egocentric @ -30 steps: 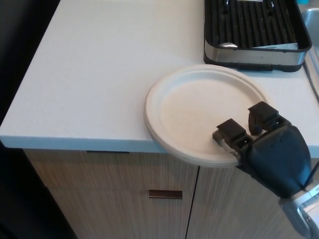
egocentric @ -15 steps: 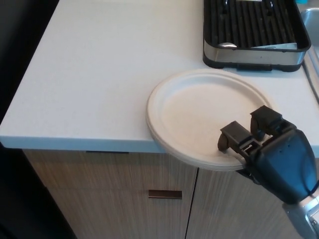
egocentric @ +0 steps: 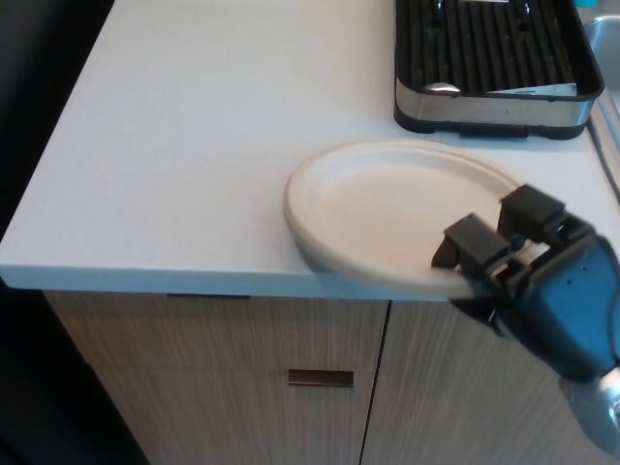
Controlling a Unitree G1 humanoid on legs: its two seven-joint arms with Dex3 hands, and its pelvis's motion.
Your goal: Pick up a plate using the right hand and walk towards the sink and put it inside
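White paper plate (egocentric: pixel 387 208) at the counter's (egocentric: pixel 194 145) front edge, now tilted, its near rim lifted since a second ago. My right hand (egocentric: pixel 528 266) has its fingers clamped over that rim: the pickup is under way, the sink walk ahead.

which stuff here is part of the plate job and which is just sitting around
Part of the job: plate, held at its near rim by the right hand; sink at far right.

Just there: dish rack, counter, cabinet doors.

Dish rack (egocentric: pixel 494 63) cut off, perhaps half.
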